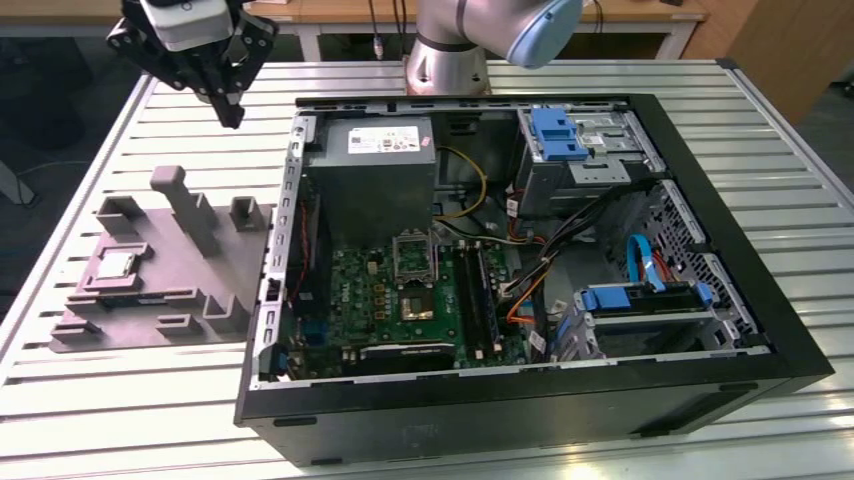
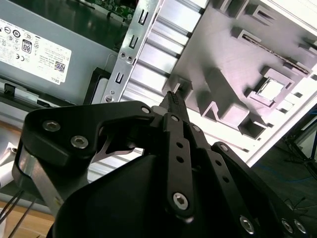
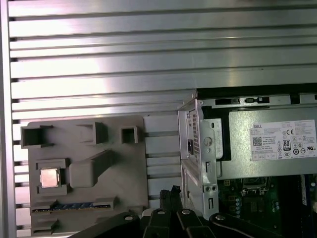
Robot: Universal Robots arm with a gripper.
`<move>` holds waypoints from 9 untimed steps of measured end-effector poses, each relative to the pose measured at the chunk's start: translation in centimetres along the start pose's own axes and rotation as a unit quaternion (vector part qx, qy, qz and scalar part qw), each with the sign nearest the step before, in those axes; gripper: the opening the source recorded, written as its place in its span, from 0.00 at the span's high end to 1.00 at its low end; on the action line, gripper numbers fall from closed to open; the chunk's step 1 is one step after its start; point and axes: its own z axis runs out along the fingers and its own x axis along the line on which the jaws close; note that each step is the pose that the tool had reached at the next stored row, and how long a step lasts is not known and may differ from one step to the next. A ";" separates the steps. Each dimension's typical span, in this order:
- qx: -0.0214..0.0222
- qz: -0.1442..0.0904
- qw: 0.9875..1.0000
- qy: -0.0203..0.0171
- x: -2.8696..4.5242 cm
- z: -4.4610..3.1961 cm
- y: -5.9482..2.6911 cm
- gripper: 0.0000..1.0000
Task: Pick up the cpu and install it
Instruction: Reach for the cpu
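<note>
The cpu (image 1: 114, 264) is a small pale silvery square lying flat in a square recess of the grey moulded tray (image 1: 200, 290), at the exterior view's left. It also shows in both wrist views, as the cpu (image 2: 271, 89) and the cpu (image 3: 49, 177). My gripper (image 1: 230, 112) hangs high above the slatted table, beyond the tray and left of the computer case. Its black fingers (image 2: 172, 101) meet at a point, shut with nothing between them. The gripper (image 3: 173, 191) is well apart from the cpu. The silvery socket frame (image 1: 414, 258) stands on the green motherboard.
The open computer case (image 1: 747, 300) takes up the middle and right of the slatted metal table (image 1: 120, 400). Inside are a grey power supply (image 1: 380, 170), cables and blue drive brackets (image 1: 554, 135). The empty square socket (image 1: 418, 305) sits below its raised frame. The tray carries upright blocks (image 1: 187, 205).
</note>
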 end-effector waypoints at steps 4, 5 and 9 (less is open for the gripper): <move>0.000 0.000 1.000 0.000 0.13 0.01 -0.01 0.89; 0.000 0.000 1.000 0.000 0.16 0.01 -0.01 0.89; 0.000 0.000 1.000 0.000 0.31 0.02 -0.02 0.89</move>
